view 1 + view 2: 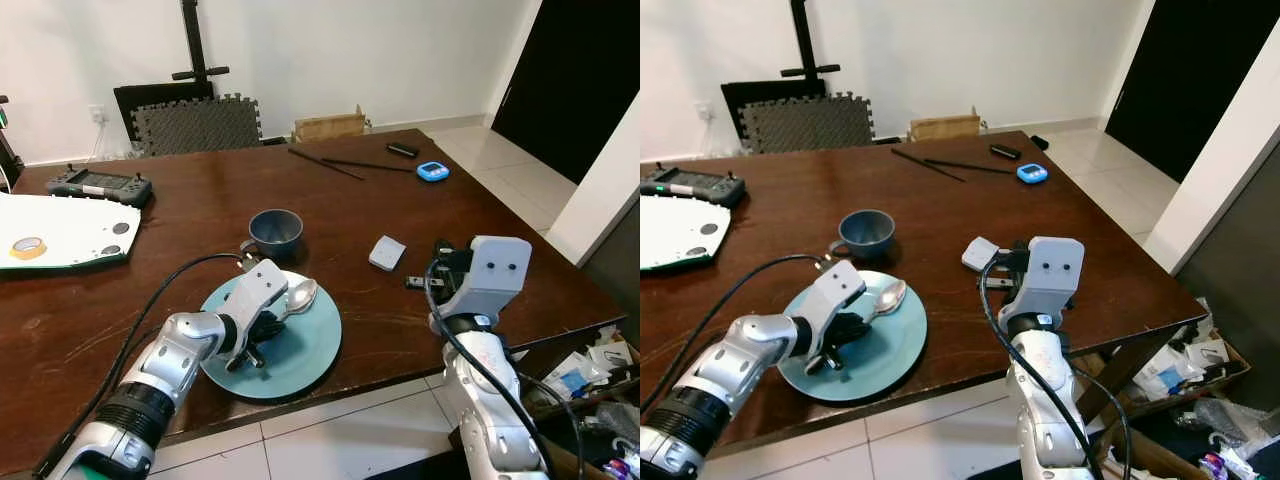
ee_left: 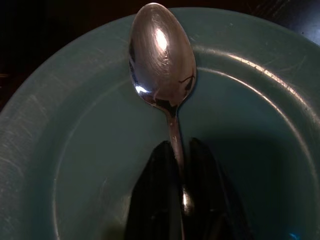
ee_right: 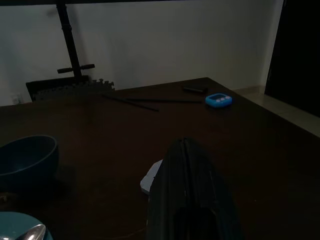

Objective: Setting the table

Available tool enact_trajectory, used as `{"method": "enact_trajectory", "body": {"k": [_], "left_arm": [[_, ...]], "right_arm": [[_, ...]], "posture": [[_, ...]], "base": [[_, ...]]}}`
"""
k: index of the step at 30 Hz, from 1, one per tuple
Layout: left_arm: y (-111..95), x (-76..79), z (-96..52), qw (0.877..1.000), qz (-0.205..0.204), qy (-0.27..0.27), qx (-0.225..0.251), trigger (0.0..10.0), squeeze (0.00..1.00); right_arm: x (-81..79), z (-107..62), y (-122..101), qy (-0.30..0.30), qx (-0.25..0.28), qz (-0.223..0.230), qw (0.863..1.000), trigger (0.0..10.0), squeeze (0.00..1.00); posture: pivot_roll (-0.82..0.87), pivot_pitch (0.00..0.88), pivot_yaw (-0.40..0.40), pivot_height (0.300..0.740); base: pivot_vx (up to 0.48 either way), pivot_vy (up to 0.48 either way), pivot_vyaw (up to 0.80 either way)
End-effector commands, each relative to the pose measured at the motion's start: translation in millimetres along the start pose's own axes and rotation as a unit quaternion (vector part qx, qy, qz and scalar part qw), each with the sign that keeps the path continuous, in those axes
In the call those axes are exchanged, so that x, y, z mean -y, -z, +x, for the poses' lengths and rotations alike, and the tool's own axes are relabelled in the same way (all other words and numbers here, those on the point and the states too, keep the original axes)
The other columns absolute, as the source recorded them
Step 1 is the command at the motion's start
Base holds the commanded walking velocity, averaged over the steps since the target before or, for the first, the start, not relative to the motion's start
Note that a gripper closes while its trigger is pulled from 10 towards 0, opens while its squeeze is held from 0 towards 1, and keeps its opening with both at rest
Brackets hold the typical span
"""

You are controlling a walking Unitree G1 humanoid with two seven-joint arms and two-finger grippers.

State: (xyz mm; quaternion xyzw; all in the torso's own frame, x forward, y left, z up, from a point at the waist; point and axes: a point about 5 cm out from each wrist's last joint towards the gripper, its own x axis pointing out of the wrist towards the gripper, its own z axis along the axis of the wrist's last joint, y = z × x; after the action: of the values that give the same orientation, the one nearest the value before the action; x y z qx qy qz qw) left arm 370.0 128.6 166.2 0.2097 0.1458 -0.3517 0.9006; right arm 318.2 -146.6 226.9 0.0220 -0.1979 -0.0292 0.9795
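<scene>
left gripper [image 2: 180, 195] is down over the teal plate [image 1: 305, 365], its two black fingers [image 2: 155, 200] pinched on the handle of the spoon [image 1: 300, 297], gripping it low on the shaft. the spoon's long axis runs from the gripper out toward about 1 o'clock in the head view, bowl end leading, handle end back in the grip. the bowl faces up, shiny, and sits over the plate's far rim at roughly 1 o'clock of the plate, pointing to the right of the blue cup [image 1: 276, 231]. whether the spoon touches the plate or hangs just above it, cannot tell.

the plate sits at the near edge of the dark wooden table [image 1: 200, 210] and carries nothing but the spoon. the blue cup stands upright just beyond the plate at 12 o'clock; its inside is too dark to read.

right gripper [image 3: 186, 150] is held above the table at the plate's 3 o'clock, fingers pressed together on nothing, near a small white box [image 1: 387, 252]. far off at 1 o'clock lie two dark chopsticks [image 1: 330, 165] and a blue timer [image 1: 433, 171]
</scene>
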Motion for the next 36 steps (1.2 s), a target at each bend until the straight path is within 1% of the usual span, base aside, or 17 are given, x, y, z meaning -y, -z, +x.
{"method": "enact_trajectory", "body": {"k": [1, 8, 10, 11, 12, 13, 15, 19, 20, 22, 25, 27, 28, 29, 36], "left_arm": [[15, 6.5, 1.6, 1.0, -0.01, 0.007, -0.022, 0.0, 0.0], [14, 7.5, 1.2, 1.0, -0.01, 0.001, -0.013, 0.0, 0.0], [9, 6.2, -0.3, 1.0, -0.007, -0.006, -0.002, 0.0, 0.0], [3, 4.6, -2.3, 1.0, -0.003, -0.013, 0.015, 0.0, 0.0], [3, 4.6, -2.3, 1.0, -0.003, -0.013, 0.015, 0.0, 0.0], [-9, 0.6, -6.8, 0.998, 0.006, -0.035, 0.049, 10.0, 0.0], [-19, -3.5, -11.3, 0.995, 0.012, -0.058, 0.079, 10.0, 0.0], [-38, -11.0, -24.2, 0.983, -0.007, -0.11, 0.147, 10.0, 0.0], [-38, -11.0, -24.2, 0.983, -0.007, -0.11, 0.147, 10.0, 0.0], [-40, -10.5, -29.9, 0.979, -0.002, -0.128, 0.156, 10.0, 0.0], [-35, -2.9, -33.0, 0.982, 0.005, -0.118, 0.145, 10.0, 0.0], [-17, 8.7, -35.0, 0.993, 0.005, -0.076, 0.093, 10.0, 0.0], [-17, 8.7, -35.0, 0.993, 0.005, -0.076, 0.093, 10.0, 0.0], [-5, 17.5, -39.0, 0.997, 0.008, -0.046, 0.06, 10.0, 0.0], [3, 27.2, -44.9, 0.998, 0.01, -0.029, 0.058, 10.0, 0.0]], "right_arm": [[1.9, -1.1, 1, 0.002, -0.004, -0.006, 1.0, 10.0, 0.0], [1.6, -0.3, 1, -0.001, -0.003, -0.006, 1.0, 10.0, 0.0], [1.6, -0.1, 0, -0.001, -0.002, -0.006, 1.0, 10.0, 0.0], [1.6, 0.0, 0, -0.001, -0.001, -0.006, 1.0, 10.0, 0.0], [1.6, 0.0, 0, -0.001, -0.001, -0.006, 1.0, 10.0, 0.0], [2.0, 0.1, -1, -0.001, 0.0, -0.007, 1.0, 10.0, 0.0], [2.5, 0.2, -2, 0.0, 0.001, -0.007, 1.0, 10.0, 0.0], [3.6, 1.1, -4, 0.002, 0.005, -0.007, 1.0, 10.0, 0.0], [3.6, 1.1, -4, 0.002, 0.005, -0.007, 1.0, 10.0, 0.0], [3.8, 2.2, -5, 0.002, 0.006, -0.007, 1.0, 10.0, 0.0], [3.6, 3.5, -4, 0.001, 0.007, -0.006, 1.0, 10.0, 0.0], [2.8, 3.9, -4, -0.001, 0.007, -0.006, 1.0, 10.0, 0.0], [2.8, 3.9, -4, -0.001, 0.007, -0.006, 1.0, 10.0, 0.0], [2.4, 3.9, -4, -0.001, 0.008, -0.006, 1.0, 10.0, 0.0], [2.2, 3.3, -3, -0.001, 0.005, -0.005, 1.0, 10.0, 0.0]], "posture": [[0.04, 0.134, 0.044, 0.74], [0.04, 0.126, 0.04, 0.74], [0.04, 0.126, 0.039, 0.74], [0.03, 0.126, 0.041, 0.74], [0.03, 0.126, 0.041, 0.74], [0.03, 0.126, 0.042, 0.74], [0.03, 0.125, 0.044, 0.74], [0.03, 0.121, 0.043, 0.74], [0.03, 0.121, 0.043, 0.74], [0.03, 0.116, 0.042, 0.74], [0.03, 0.111, 0.041, 0.74], [0.03, 0.109, 0.043, 0.74], [0.03, 0.109, 0.043, 0.74], [0.03, 0.11, 0.044, 0.74], [0.04, 0.112, 0.044, 0.74]], "base": [[0.0, 0.0, 0.0], [0.0, 0.0, 0.0], [0.0, 0.0, 0.0], [0.0, 0.0, 0.0], [0.0, 0.0, 0.0], [0.0, 0.0, 0.0], [0.0, 0.0, 0.0], [0.0, 0.0, 0.0], [0.0, 0.0, 0.0], [0.0, 0.0, 0.0], [0.0, 0.0, 0.0], [0.0, 0.0, 0.0], [0.0, 0.0, 0.0], [0.0, 0.0, 0.0], [0.0, 0.0, 0.0]]}}
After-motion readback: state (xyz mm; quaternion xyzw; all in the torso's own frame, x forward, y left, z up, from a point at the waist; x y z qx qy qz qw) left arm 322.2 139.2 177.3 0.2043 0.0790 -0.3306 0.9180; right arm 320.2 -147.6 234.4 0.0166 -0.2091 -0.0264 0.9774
